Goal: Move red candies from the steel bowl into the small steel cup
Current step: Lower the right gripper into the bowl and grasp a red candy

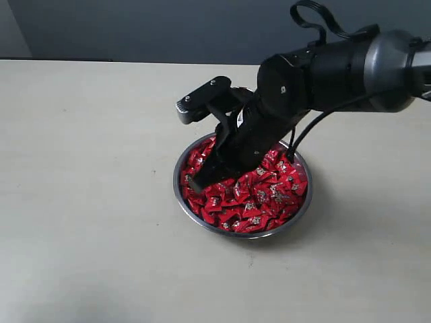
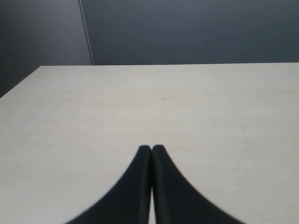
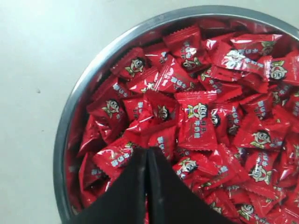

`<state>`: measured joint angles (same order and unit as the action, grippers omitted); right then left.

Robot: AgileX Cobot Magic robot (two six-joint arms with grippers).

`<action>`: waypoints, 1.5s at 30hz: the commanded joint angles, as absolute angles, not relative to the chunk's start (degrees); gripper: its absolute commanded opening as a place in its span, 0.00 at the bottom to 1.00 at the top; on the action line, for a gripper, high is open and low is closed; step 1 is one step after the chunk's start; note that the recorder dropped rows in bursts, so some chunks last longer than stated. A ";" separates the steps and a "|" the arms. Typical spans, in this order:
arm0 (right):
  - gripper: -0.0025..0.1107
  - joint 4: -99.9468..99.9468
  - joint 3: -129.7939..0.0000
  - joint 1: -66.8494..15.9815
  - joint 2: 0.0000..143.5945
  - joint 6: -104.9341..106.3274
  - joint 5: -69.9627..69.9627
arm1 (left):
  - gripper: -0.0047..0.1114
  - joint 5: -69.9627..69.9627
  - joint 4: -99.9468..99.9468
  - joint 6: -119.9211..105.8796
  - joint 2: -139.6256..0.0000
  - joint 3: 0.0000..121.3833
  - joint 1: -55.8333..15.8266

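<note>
1. Right gripper (image 1: 195, 183) first: it is above the heap, its two black fingers pressed flat against each other, only a thin seam between them in the right wrist view (image 3: 147, 151).
2. Those tips hover over the red candies (image 3: 196, 116) at the side of the pile that lies toward the left of the exterior view. Whether a wrapper is caught at the very tip, I cannot tell.
3. The red candies (image 1: 262, 195) are glossy red wrappers with crimped ends and small printed faces, and they lie packed and overlapping.
4. All of them sit inside the steel bowl (image 1: 249, 235), and they fill it nearly to its thin shiny rim (image 3: 70, 112).
5. The bowl stands on the pale table (image 1: 87, 168), a little right of centre in the exterior view.
6. Up from the fingers, the right arm (image 1: 316, 74) slants in from the upper right and leans steeply over the bowl.
7. A grey wrist camera (image 1: 202, 97) juts out above the gripper, and a black cable (image 1: 316, 17) loops over the arm.
8. Over to the left gripper (image 2: 152, 148): its fingers are closed tight together too, with bare table (image 2: 187, 102) beyond them.
9. A dark wall (image 2: 187, 28) stands behind the table's far edge.
</note>
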<state>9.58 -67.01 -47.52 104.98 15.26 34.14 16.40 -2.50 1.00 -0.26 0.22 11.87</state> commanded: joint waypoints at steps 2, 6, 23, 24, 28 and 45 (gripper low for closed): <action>0.02 9.58 -69.87 -47.50 106.92 15.53 37.19 | 0.04 16.30 -2.57 1.15 0.00 0.00 11.92; 0.05 9.53 -69.98 -47.50 107.64 15.53 37.45 | 0.04 16.30 -2.57 1.15 0.00 0.00 11.92; 0.34 10.61 -70.10 -47.50 110.77 14.43 36.87 | 0.04 16.30 -2.57 1.15 0.00 0.00 11.92; 0.34 10.38 -70.10 -47.50 111.20 14.43 36.73 | 0.04 16.30 -2.57 1.15 0.00 0.00 11.92; 0.34 9.04 -70.10 -47.50 111.78 14.43 35.27 | 0.04 16.30 -2.57 1.15 0.00 0.00 11.92; 0.34 4.90 -72.41 -47.41 114.50 13.15 35.65 | 0.04 16.30 -2.57 1.15 0.00 0.00 11.92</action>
